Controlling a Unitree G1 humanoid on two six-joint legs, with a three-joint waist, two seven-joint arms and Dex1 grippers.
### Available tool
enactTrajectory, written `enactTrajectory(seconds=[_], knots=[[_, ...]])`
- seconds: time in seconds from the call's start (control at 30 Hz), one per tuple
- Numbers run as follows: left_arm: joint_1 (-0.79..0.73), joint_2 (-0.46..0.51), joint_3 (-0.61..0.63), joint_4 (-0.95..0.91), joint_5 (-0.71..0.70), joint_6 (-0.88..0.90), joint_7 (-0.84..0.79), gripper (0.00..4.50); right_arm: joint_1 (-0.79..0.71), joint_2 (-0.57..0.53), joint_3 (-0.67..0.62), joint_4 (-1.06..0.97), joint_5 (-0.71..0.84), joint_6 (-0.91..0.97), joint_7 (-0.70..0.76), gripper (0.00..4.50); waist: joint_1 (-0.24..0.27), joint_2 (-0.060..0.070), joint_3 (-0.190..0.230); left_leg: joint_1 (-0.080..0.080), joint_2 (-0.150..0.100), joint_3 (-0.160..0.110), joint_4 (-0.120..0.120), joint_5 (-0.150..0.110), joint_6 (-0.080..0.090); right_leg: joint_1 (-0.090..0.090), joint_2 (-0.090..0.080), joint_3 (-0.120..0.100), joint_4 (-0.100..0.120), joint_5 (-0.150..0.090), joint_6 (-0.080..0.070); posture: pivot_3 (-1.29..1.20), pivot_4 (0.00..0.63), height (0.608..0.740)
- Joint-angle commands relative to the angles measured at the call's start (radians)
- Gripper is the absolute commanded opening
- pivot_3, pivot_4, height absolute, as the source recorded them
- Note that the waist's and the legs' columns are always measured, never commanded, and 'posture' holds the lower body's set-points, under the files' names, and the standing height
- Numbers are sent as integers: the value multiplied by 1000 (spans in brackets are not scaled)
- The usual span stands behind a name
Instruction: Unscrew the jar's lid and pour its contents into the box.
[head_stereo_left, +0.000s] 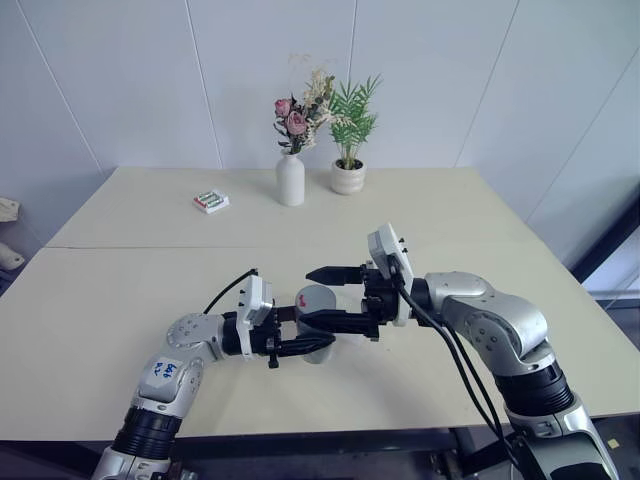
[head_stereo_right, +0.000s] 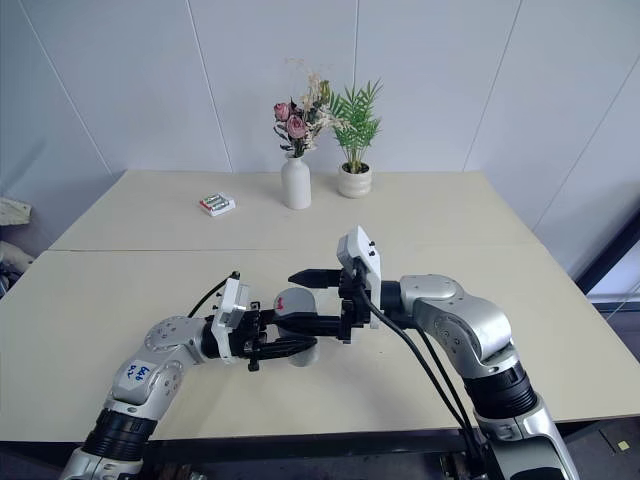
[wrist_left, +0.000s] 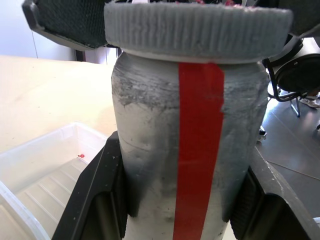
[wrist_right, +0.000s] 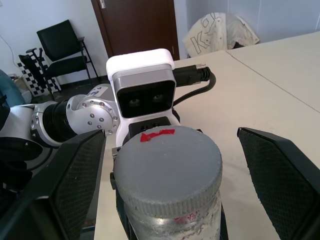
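My left gripper (head_stereo_left: 305, 338) is shut on the body of the jar (wrist_left: 190, 150), a greyish cylinder with a red strip down its side, and holds it upright over the table. The grey ribbed lid (wrist_right: 167, 160), with a red mark on top, sits on the jar. My right gripper (head_stereo_left: 332, 297) is open, level with the lid, with one black finger (wrist_right: 75, 175) on each side of it and a gap to both. The clear box (wrist_left: 45, 175) lies on the table just beyond the jar. The contents are hidden behind the jar's cloudy wall.
At the back of the beige table (head_stereo_left: 100, 300) stand a white vase of flowers (head_stereo_left: 290, 180) and a small potted plant (head_stereo_left: 348, 175). A small white box (head_stereo_left: 210, 202) lies to their left. The near table edge runs below both arms.
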Motion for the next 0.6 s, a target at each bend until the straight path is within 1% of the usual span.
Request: enactTrajectory(seconds=[0.03, 0.23, 0.33, 0.37, 0.4, 0.43, 0.6], knots=[[-11, 0, 5, -36, -14, -12, -3, 2045, -8, 4, 2, -26, -7, -13, 7, 4472, 0, 0, 0, 0, 0, 0, 0, 0, 0, 0, 0, 0, 0, 0, 0, 0, 150, 740], [-11, 0, 6, -37, -15, -10, -1, 2045, -7, 11, 5, -23, -18, -20, 10, 4472, 0, 0, 0, 0, 0, 0, 0, 0, 0, 0, 0, 0, 0, 0, 0, 0, 150, 740], [-10, 0, 6, -37, -14, -10, 0, 2045, -7, 15, 4, -21, -21, -23, 11, 3923, 0, 0, 0, 0, 0, 0, 0, 0, 0, 0, 0, 0, 0, 0, 0, 0, 150, 740], [-10, 0, 6, -37, -14, -9, 0, 2045, -7, 18, 4, -20, -24, -25, 11, 3617, 0, 0, 0, 0, 0, 0, 0, 0, 0, 0, 0, 0, 0, 0, 0, 0, 150, 740], [-11, -1, 5, -38, -14, -9, 1, 2045, -7, 19, 4, -19, -26, -27, 12, 3218, 0, 0, 0, 0, 0, 0, 0, 0, 0, 0, 0, 0, 0, 0, 0, 0, 150, 740], [-11, -1, 5, -38, -14, -8, 1, 2045, -7, 20, 4, -19, -27, -30, 15, 2942, 0, 0, 0, 0, 0, 0, 0, 0, 0, 0, 0, 0, 0, 0, 0, 0, 150, 740], [-10, -2, 4, -39, -15, -8, 4, 2045, -6, 21, 3, -18, -35, -38, 21, 2942, 0, 0, 0, 0, 0, 0, 0, 0, 0, 0, 0, 0, 0, 0, 0, 0, 150, 740]])
